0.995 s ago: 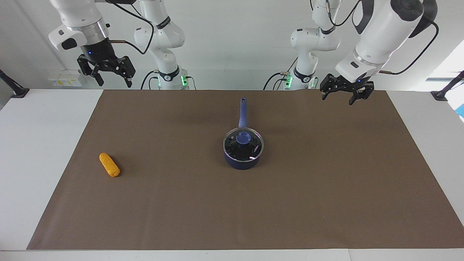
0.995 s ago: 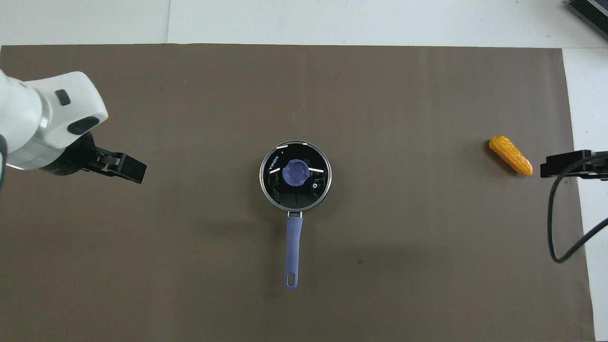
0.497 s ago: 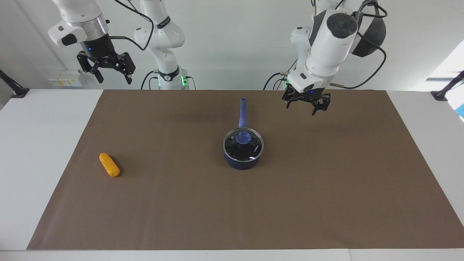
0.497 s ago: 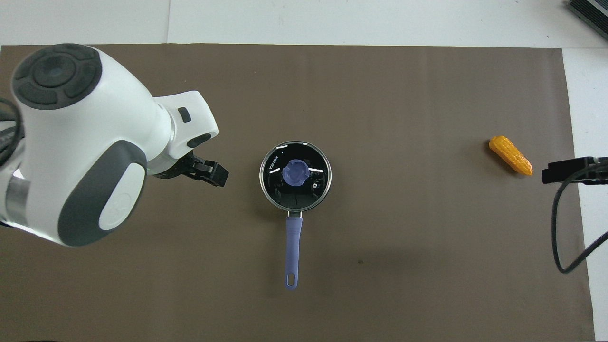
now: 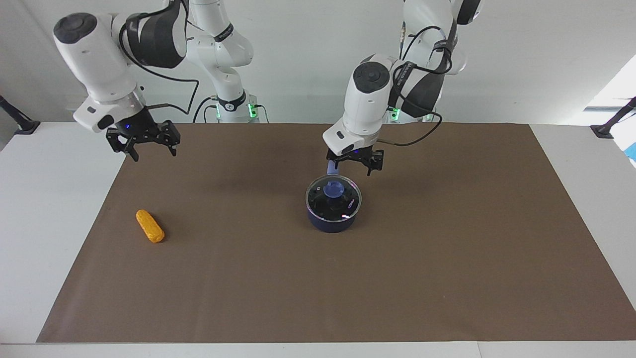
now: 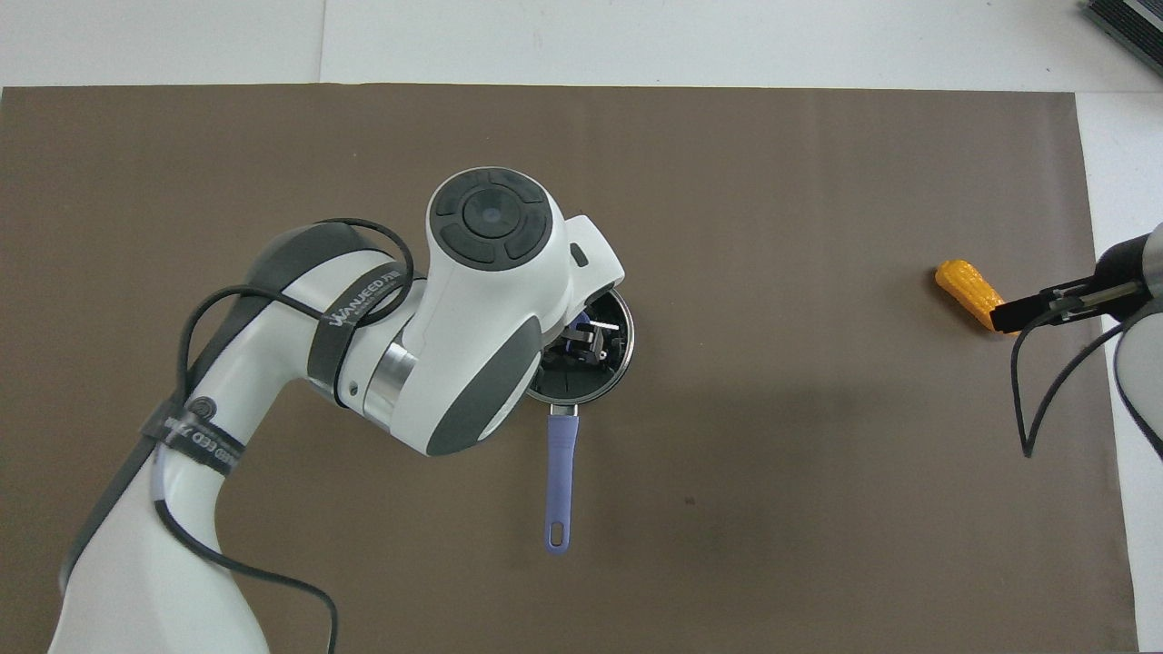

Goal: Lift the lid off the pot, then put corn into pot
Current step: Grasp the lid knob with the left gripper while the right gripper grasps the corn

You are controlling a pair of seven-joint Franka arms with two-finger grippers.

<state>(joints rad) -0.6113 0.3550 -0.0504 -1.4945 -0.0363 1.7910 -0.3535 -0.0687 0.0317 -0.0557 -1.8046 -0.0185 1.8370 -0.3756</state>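
the lid [image 5: 333,197] sits on the pot [image 5: 332,221] at mid-worktop [image 5: 447,248], blue knob [image 5: 333,189] untouched; the pot's handle [image 6: 560,481] points toward the robots. lid removal not yet done. the left gripper [image 5: 354,164] hangs over the pot just above the knob, fingers open, holding nothing. the corn [image 5: 149,225] lies on the brown mat toward the right arm's end, well apart from the pot, not picked up. the right gripper [image 5: 143,144] is in the air above that end of the mat, fingers open and empty. both steps remain: lift lid, then load corn.
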